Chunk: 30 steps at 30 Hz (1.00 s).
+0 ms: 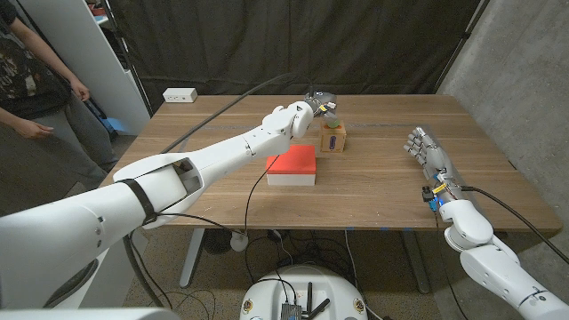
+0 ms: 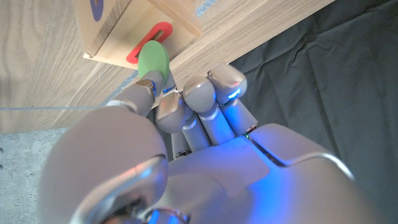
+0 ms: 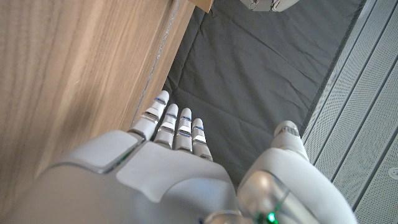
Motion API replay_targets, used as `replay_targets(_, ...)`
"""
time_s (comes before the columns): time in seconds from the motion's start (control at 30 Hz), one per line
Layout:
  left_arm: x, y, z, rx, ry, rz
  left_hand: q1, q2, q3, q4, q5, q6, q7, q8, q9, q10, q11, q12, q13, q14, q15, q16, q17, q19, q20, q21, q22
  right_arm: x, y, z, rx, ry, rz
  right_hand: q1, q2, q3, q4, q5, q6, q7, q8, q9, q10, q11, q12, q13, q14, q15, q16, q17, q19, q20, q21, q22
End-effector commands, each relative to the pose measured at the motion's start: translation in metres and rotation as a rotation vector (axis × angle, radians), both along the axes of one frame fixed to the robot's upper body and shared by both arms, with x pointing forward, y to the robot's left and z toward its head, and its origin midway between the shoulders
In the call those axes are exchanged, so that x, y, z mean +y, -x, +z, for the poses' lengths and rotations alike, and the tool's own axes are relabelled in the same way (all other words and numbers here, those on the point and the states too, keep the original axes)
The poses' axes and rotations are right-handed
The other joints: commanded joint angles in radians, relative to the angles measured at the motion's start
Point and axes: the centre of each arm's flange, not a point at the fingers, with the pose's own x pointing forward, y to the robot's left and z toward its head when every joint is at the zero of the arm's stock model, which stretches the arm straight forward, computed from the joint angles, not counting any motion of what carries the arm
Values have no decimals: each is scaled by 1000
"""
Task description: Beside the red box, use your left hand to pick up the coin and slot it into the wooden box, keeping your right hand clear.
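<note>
Wooden table (image 1: 373,191), dark curtain behind: left hand (image 1: 317,106) pinches green coin (image 2: 153,59) just above wooden box (image 1: 333,137) slot, 1 o'clock of red box (image 1: 292,165). Pickup done; insertion left. Right hand (image 1: 427,153) holds nothing, fingers straight, well apart at 3 o'clock.

One counter (image 1: 382,191) in play, carrying one red box (image 1: 292,165) and one wooden box (image 1: 333,137). One green coin (image 2: 153,60) up there, a single disc. Two robot hands on the count: the left robot hand (image 1: 318,104) and the right robot hand (image 1: 424,150). One white power strip (image 1: 180,94) at the far corner. And one person (image 1: 40,89) beside the counter.
</note>
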Motion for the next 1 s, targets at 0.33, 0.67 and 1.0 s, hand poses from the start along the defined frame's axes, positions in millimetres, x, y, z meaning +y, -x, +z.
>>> replay_targets(0.33,0,-2,-4,-4,5,-2,15,-1,-1,0,8,91,-6,23,18,-2,-2,-1,5,0,-1,-1,3,-5,-58,6,2,1,1,-1,9,10,-2,14,-1,3,4,-3,9,35,1,3,9,0,-4,4,7,-2,5,2,12,3,0,2)
replay_targets(0.67,0,-4,-5,-1,2,-5,17,1,-3,1,7,89,-6,21,21,-5,-2,-4,3,0,-1,-1,1,-5,-58,5,2,2,-1,-1,10,11,-2,15,-1,3,4,-3,8,34,0,3,8,0,-4,4,7,-1,5,2,11,3,0,2)
replay_targets(1.0,2,-5,-5,-7,5,-1,21,1,-3,0,6,90,-4,17,19,-6,0,-3,8,-1,-2,1,5,-8,-57,6,3,3,-2,-2,14,10,-1,15,0,3,4,-3,8,34,0,3,9,1,-4,4,8,-1,5,2,11,3,-1,2)
